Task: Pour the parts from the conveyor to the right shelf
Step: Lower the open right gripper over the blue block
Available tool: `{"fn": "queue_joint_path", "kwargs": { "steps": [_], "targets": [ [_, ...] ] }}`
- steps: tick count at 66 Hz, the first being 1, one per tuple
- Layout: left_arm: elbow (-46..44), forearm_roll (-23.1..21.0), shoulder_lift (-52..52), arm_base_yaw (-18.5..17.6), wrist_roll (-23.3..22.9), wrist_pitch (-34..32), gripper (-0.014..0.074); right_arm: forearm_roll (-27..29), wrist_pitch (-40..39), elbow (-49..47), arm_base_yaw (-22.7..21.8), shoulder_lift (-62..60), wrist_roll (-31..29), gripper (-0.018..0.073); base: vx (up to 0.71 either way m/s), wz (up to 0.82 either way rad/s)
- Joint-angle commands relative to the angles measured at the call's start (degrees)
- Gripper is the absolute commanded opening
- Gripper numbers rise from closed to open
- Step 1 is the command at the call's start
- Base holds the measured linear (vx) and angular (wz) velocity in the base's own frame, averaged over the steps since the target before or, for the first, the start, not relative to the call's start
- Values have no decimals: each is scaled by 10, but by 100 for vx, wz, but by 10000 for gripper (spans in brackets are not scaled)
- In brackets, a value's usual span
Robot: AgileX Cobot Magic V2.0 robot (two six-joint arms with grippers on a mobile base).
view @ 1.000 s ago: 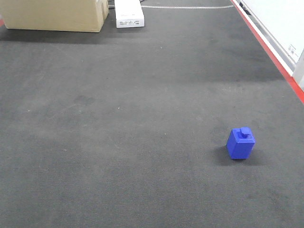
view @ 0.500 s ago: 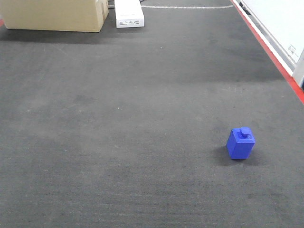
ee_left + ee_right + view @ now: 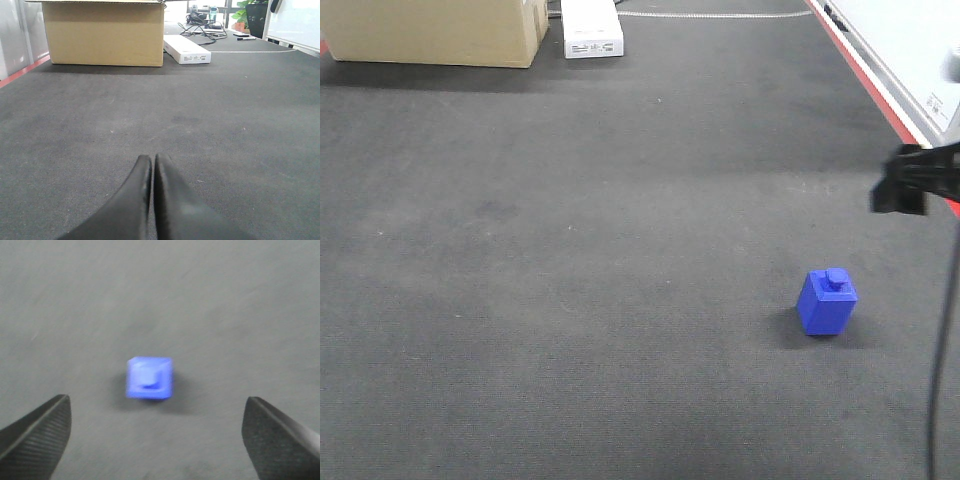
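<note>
Stud-up small blue plastic cube-shaped block (image 3: pixel 827 302) stands on dark grey textured surface (image 3: pixel 570 250), blurred beneath right gripper (image 3: pixel 156 402), fingers wide, cut off by frame; left gripper (image 3: pixel 152 159) pinched together, empty.

- A small blue plastic cube-shaped block (image 3: pixel 827 301) stands on the dark grey woven surface (image 3: pixel 570 250), right of centre, with the round stud on its top face.
- A black angular piece of the robot (image 3: pixel 910 182) juts in from the right edge, above the block in the picture and apart from it.
- A thin dark cable (image 3: pixel 942 370) runs down the right edge.
- A tan cardboard box (image 3: pixel 430 30) and a flat white rectangular box (image 3: pixel 591 28) sit side by side at the far top left.
- A red stripe (image 3: pixel 880 95) borders the surface on the right.
</note>
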Motion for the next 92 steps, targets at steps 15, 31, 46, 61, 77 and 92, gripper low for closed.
{"fn": "queue_joint_path", "kwargs": {
  "steps": [15, 31, 46, 61, 77, 92],
  "targets": [
    [-11, -5, 10, 2, -5, -45, -6, 28, 124, -134, -1, 133, -27, 613, 0, 0],
    [-11, -5, 10, 2, -5, -45, -6, 35, 124, -159, -1, 185, -67, 607, 0, 0],
    [-11, -5, 10, 2, -5, -45, -6, 36, 143, -159, 5, 215, -71, 601, 0, 0],
    [-11, -5, 10, 2, -5, -45, -6, -21, 128, -159, 47, 217, -61, 599, 0, 0],
    [-11, -5, 10, 2, -5, -45, -6, -19, 131, -159, 16, 217, -32, 596, 0, 0],
    [-11, -5, 10, 2, -5, -45, -6, 5, 135, -159, 11, 217, -49, 595, 0, 0]
  ]
}}
